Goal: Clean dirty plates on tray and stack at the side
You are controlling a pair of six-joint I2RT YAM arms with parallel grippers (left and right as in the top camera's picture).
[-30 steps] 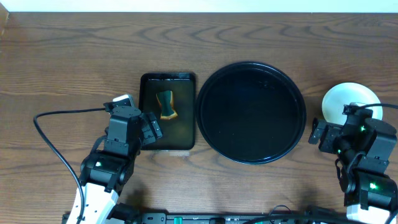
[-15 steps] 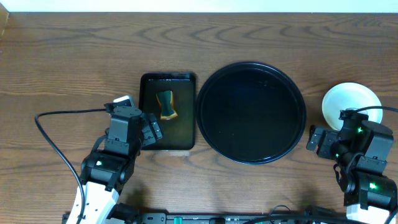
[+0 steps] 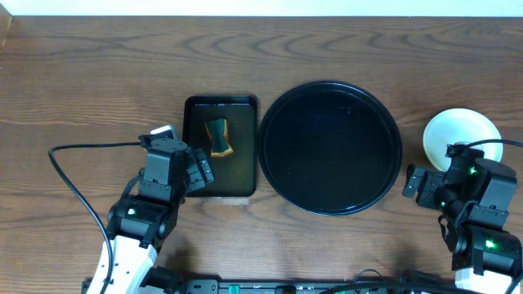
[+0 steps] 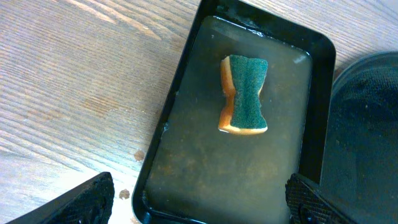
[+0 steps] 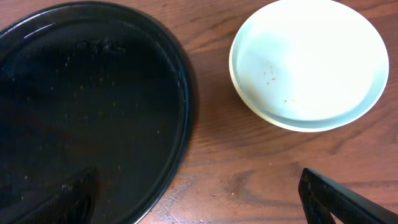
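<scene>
Left gripper (image 4: 202,205): hovering left of the tray (image 3: 331,147), jaws spread wide, gripping nothing.
Right gripper (image 5: 208,199): hovering right of the tray, jaws gaping, empty.

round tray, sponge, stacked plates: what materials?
The round tray looks like glossy black plastic or lacquer, with sheen along the rim. The sponge: orange-yellow foam with a green scouring layer. The plates: smooth pale ceramic or melamine, can't tell which.
</scene>
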